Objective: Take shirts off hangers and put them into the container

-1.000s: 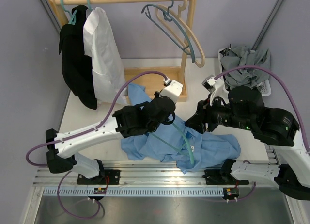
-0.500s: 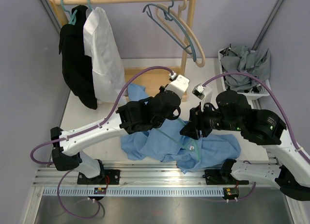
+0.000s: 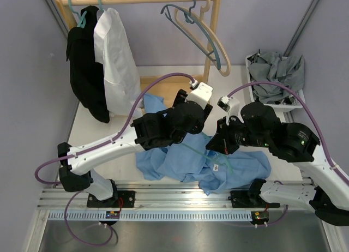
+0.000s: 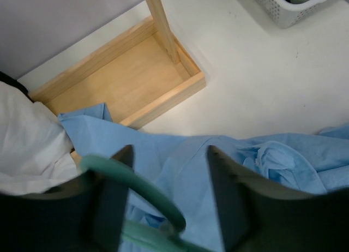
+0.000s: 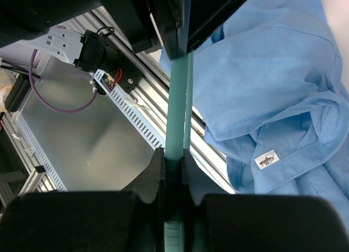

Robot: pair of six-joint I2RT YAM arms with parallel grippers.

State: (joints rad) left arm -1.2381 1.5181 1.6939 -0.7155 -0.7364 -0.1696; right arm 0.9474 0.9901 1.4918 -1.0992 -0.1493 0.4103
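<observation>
Your right tool (image 5: 173, 166) clamps the teal hanger (image 5: 177, 99), mid-frame, to take it over from your left tool, already free of the light blue shirt (image 5: 272, 72); your left tool (image 4: 169, 154) stands half-open around it, gripping nothing.

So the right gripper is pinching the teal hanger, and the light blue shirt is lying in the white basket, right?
Not quite: the light blue shirt lies spread on the table, not in the white basket, as the top view shows. The right gripper is pinching the teal hanger.
</observation>
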